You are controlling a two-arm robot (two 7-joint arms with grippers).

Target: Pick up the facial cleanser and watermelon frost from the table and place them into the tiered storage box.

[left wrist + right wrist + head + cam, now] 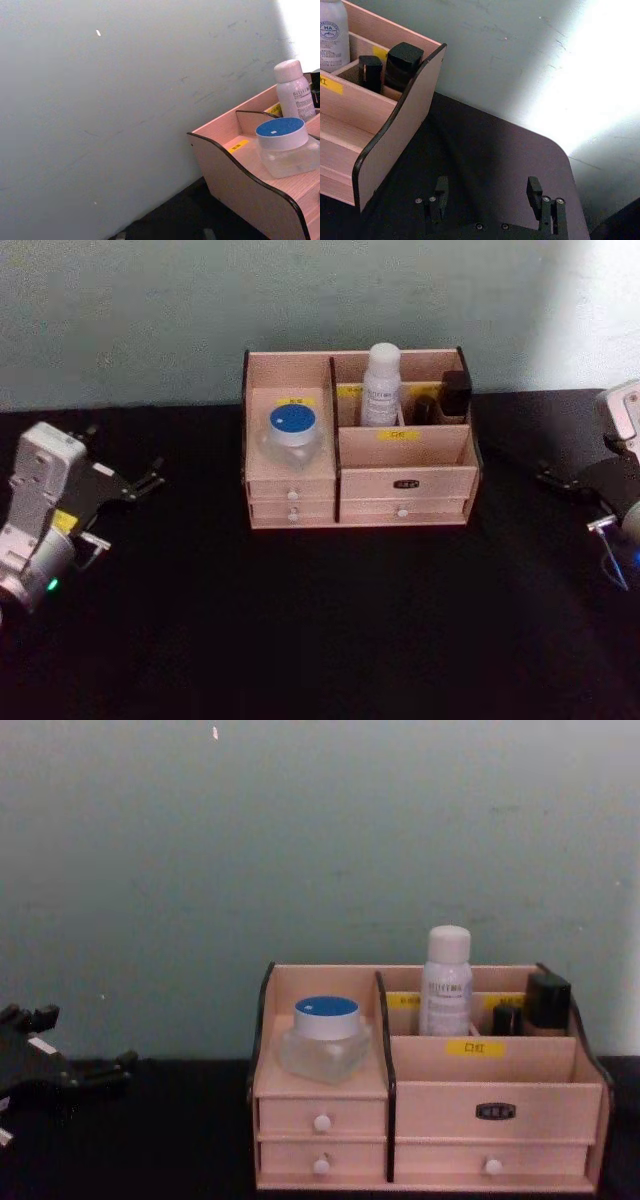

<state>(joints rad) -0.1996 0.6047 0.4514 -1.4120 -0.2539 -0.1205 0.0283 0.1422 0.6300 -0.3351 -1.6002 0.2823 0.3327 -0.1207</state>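
Black table (330,630) with the tiered storage box (405,483) upright at its back edge.

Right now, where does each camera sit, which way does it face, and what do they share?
Head: high, looking down at the storage box; left tool and right tool at the edges.
Chest: low, facing the box front and wall; left tool at left.
Left wrist: beside the box, toward the wall.
Right wrist: open right tool over the table.
Shared: the white bottle; blue-lidded jar, except right wrist.
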